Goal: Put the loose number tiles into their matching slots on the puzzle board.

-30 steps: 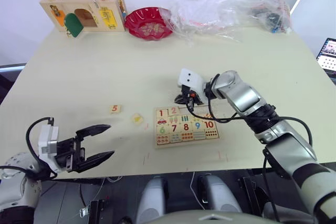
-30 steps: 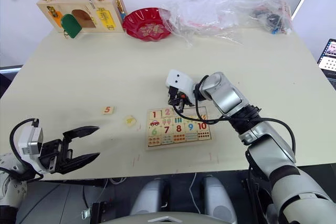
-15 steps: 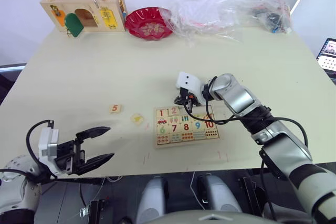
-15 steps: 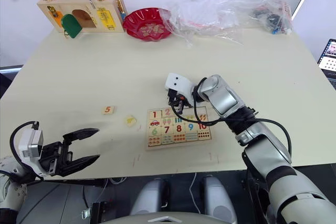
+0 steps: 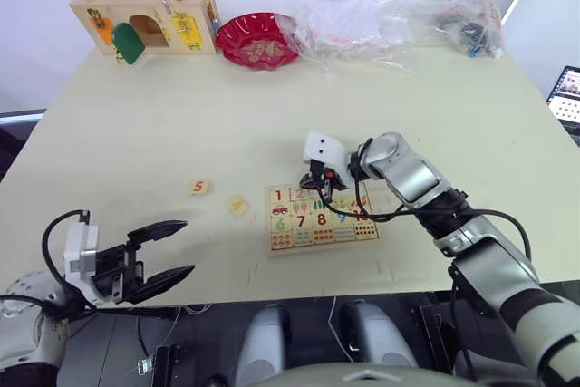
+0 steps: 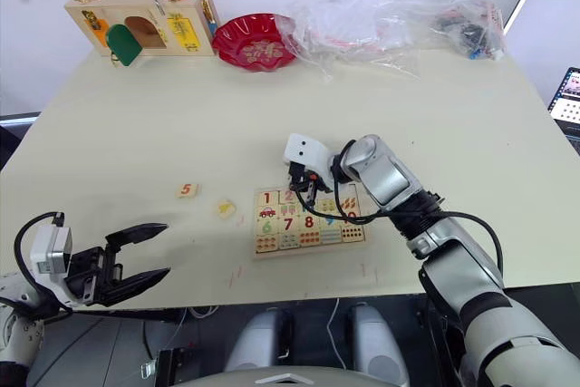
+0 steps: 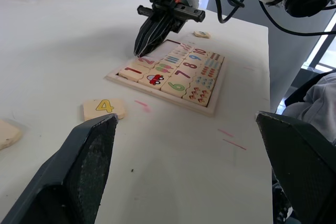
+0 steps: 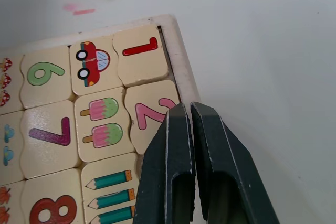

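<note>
The right claw [image 8: 190, 109] was closed, its fingers pressed together with nothing between them, tips down on the far rim of the board [image 5: 320, 217] at the pink 2 tile [image 8: 151, 115]. The red 1 tile [image 8: 139, 52] sat in the corner slot beside the 2. The board lay flat on the desk [image 5: 181, 115] toward its near edge. To the board's left, the 4 tile [image 7: 104, 107] lay loose on the desk, just beside the board, and the 5 tile [image 5: 198, 188] lay farther left. One more tile [image 7: 201, 34] lay just off the board's right end. The left claw [image 5: 168, 249] hung open and empty at the desk's near left edge, well apart from the tiles.
</note>
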You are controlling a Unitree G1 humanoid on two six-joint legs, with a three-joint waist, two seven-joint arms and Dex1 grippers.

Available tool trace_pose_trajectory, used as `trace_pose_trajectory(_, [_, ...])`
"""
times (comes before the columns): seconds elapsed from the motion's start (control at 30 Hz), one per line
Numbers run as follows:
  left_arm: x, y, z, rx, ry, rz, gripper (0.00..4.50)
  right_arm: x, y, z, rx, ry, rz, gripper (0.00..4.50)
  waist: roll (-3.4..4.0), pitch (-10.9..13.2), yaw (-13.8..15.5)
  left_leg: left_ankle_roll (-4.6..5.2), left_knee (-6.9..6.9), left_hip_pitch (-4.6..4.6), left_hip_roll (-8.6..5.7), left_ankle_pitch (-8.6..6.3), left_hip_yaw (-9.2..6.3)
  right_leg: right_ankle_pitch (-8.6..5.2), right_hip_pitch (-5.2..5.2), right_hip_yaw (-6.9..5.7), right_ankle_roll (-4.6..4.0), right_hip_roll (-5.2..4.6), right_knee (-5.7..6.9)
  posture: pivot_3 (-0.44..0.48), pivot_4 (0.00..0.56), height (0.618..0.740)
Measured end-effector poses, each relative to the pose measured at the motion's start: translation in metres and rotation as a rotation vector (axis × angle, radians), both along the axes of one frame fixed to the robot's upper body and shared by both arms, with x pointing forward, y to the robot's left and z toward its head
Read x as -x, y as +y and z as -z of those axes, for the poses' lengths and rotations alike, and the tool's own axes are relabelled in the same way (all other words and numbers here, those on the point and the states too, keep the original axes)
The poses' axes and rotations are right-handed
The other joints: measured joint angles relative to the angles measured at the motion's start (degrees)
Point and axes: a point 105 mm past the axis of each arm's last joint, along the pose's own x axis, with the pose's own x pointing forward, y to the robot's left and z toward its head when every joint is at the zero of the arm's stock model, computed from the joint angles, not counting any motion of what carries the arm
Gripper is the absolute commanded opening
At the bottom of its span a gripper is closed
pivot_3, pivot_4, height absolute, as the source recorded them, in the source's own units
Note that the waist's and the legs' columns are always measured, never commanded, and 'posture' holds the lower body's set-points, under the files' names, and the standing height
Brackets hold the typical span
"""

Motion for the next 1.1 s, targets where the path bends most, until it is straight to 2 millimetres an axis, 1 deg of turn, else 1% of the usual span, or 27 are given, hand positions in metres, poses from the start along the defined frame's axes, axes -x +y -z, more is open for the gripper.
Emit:
trace_pose_trajectory(0.07, [0.0,0.0,0.0,0.0,0.0,0.0,4.5,0.0,-0.001,-0.003,-0.029,-0.008,0.013,0.15,0.0,0.0,0.0,0.0,0.0,0.0,0.0,0.0,-0.01,0.0,0.0,0.0,0.01,0.0,0.0,0.0,0.15,0.74])
trace_pose_trajectory(0.1, [0.0,0.0,0.0,0.0,-0.001,0.001,4.5,0.001,-0.003,-0.008,-0.073,-0.001,0.025,0.15,0.0,0.0,0.1,0.0,0.0,-0.01,0.0,0.0,-0.01,0.01,0.0,0.0,0.02,-0.01,-0.01,0.0,0.15,0.74])
trace_pose_trajectory(0.17, [0.001,0.0,0.001,0.001,0.004,-0.001,4.5,0.005,-0.01,-0.028,-0.205,0.009,0.042,0.15,0.01,0.0,0.2,0.0,-0.01,-0.05,0.02,0.0,-0.04,0.04,0.0,-0.02,0.08,-0.03,-0.03,0.0,0.15,0.74])
trace_pose_trajectory(0.2, [0.001,0.0,0.0,0.004,0.004,-0.004,4.5,0.011,-0.018,-0.042,-0.265,-0.017,0.04,0.15,0.0,0.0,0.4,0.0,-0.01,-0.05,0.02,0.0,-0.06,0.04,0.01,-0.04,0.09,-0.05,-0.06,0.0,0.15,0.74])
trace_pose_trajectory(0.27, [0.001,0.002,-0.001,0.009,-0.002,-0.014,4.5,0.02,-0.038,-0.057,-0.328,-0.075,0.059,0.15,-0.03,0.0,0.7,0.0,-0.01,-0.06,0.01,0.0,-0.07,0.02,0.04,-0.07,0.08,-0.1,-0.09,0.0,0.15,0.74])
trace_pose_trajectory(0.33, [0.001,0.002,-0.001,0.017,-0.003,-0.03,4.5,0.03,-0.06,-0.061,-0.41,-0.106,0.107,0.15,-0.05,0.0,0.7,0.0,-0.01,-0.03,-0.01,-0.01,-0.06,-0.01,0.08,-0.05,0.05,-0.11,-0.1,0.0,0.15,0.74])
trace_pose_trajectory(0.4, [0.0,0.002,-0.001,0.03,-0.002,-0.042,4.5,0.037,-0.069,-0.062,-0.476,-0.112,0.132,0.15,-0.03,0.0,0.5,0.0,0.0,0.02,-0.03,0.0,0.0,-0.03,0.09,0.01,0.01,-0.06,-0.07,0.0,0.15,0.74])
trace_pose_trajectory(0.43, [-0.002,-0.001,-0.002,0.034,-0.01,-0.042,4.5,0.045,-0.078,-0.063,-0.533,-0.132,0.153,0.15,-0.04,0.0,0.5,0.0,0.0,0.04,-0.03,0.0,-0.03,-0.03,0.12,0.0,0.01,-0.01,-0.07,0.0,0.15,0.74])
trace_pose_trajectory(0.5, [-0.004,0.0,-0.001,0.03,0.001,-0.058,4.5,0.056,-0.095,-0.061,-0.569,-0.142,0.191,0.15,-0.03,0.0,0.4,0.0,0.01,0.13,-0.02,0.0,-0.03,-0.04,0.19,0.0,0.02,0.0,-0.06,0.0,0.15,0.74])
trace_pose_trajectory(0.53, [-0.005,0.001,-0.001,0.028,0.009,-0.075,4.5,0.062,-0.11,-0.057,-0.572,-0.137,0.237,0.15,-0.04,0.0,0.5,0.0,0.01,0.14,-0.02,0.0,-0.02,-0.04,0.19,0.01,0.02,0.0,-0.06,0.0,0.15,0.74])
trace_pose_trajectory(0.57, [-0.006,0.002,0.0,0.027,0.012,-0.088,4.5,0.066,-0.123,-0.052,-0.573,-0.125,0.278,0.37,-0.05,0.0,0.5,0.0,0.02,0.14,-0.02,0.0,-0.02,-0.04,0.21,0.01,0.02,0.0,-0.07,0.0,0.15,0.74])
trace_pose_trajectory(0.6, [-0.006,0.003,0.0,0.025,0.017,-0.097,4.5,0.067,-0.129,-0.049,-0.573,-0.118,0.301,0.64,-0.06,0.0,0.4,0.0,0.04,0.16,-0.02,0.0,0.0,-0.04,0.22,0.04,0.02,0.0,-0.06,0.0,0.15,0.74])
trace_pose_trajectory(0.63, [-0.01,0.001,-0.002,0.021,0.009,-0.101,4.5,0.074,-0.143,-0.044,-0.571,-0.12,0.351,1.36,-0.05,0.0,0.4,0.01,0.04,0.18,-0.03,0.0,0.01,-0.04,0.22,0.06,0.04,0.01,-0.05,0.0,0.15,0.74])
trace_pose_trajectory(0.67, [-0.01,0.003,-0.002,0.017,0.011,-0.115,4.5,0.078,-0.151,-0.038,-0.566,-0.105,0.383,1.36,-0.08,0.0,0.4,0.01,0.04,0.21,-0.02,0.0,-0.01,-0.06,0.25,0.06,0.05,0.03,-0.06,0.0,0.15,0.74])
trace_pose_trajectory(0.7, [-0.013,0.001,-0.005,0.016,0.001,-0.112,4.5,0.085,-0.162,-0.039,-0.59,-0.114,0.422,1.7,-0.05,0.0,0.1,0.02,0.04,0.27,0.0,0.01,0.01,-0.08,0.25,0.05,0.14,0.06,-0.02,0.0,0.15,0.74])
trace_pose_trajectory(0.73, [-0.013,0.001,-0.006,0.015,-0.004,-0.115,4.5,0.087,-0.164,-0.038,-0.59,-0.111,0.43,2.02,-0.08,0.0,0.2,0.02,0.04,0.28,0.01,0.01,-0.02,-0.09,0.28,0.01,0.14,0.06,-0.03,0.0,0.15,0.74])
trace_pose_trajectory(0.77, [-0.013,0.003,-0.004,0.015,0.018,-0.134,4.5,0.098,-0.178,-0.032,-0.594,-0.103,0.483,2.47,-0.11,-0.1,0.5,0.01,0.03,0.25,0.02,0.0,-0.05,-0.09,0.29,-0.03,0.12,0.05,-0.04,0.0,0.15,0.74])
trace_pose_trajectory(0.8, [-0.012,0.004,-0.001,0.011,0.035,-0.146,4.5,0.103,-0.187,-0.027,-0.583,-0.1,0.52,2.83,-0.11,-0.1,0.7,0.0,0.02,0.24,0.01,0.0,-0.04,-0.09,0.3,-0.02,0.12,0.05,-0.06,0.0,0.15,0.74])
trace_pose_trajectory(0.83, [-0.013,0.005,0.002,0.007,0.056,-0.161,4.5,0.111,-0.202,-0.02,-0.563,-0.098,0.58,3.18,-0.11,-0.1,0.9,0.0,0.02,0.21,-0.01,0.0,-0.01,-0.09,0.29,0.0,0.13,0.02,-0.08,0.0,0.15,0.74])
trace_pose_trajectory(0.87, [-0.013,0.005,0.003,0.007,0.063,-0.168,4.5,0.114,-0.209,-0.018,-0.553,-0.1,0.61,3.73,-0.11,-0.1,1.1,0.0,0.02,0.21,-0.01,0.0,0.03,-0.09,0.29,0.02,0.13,0.01,-0.11,0.0,0.15,0.74])
trace_pose_trajectory(0.93, [-0.016,0.005,0.003,0.002,0.07,-0.18,4.5,0.124,-0.221,-0.014,-0.54,-0.113,0.652,4.42,-0.14,-0.1,1.1,0.0,0.06,0.28,0.0,0.0,0.11,-0.11,0.29,0.1,0.21,0.0,-0.1,0.0,0.15,0.74])
trace_pose_trajectory(1.1, [-0.016,0.006,0.005,-0.002,0.084,-0.194,4.5,0.138,-0.238,-0.006,-0.514,-0.116,0.721,4.47,-0.13,-0.1,1.2,0.01,0.1,0.34,0.04,0.0,0.05,-0.11,0.31,0.08,0.22,0.01,-0.04,0.0,0.15,0.74])
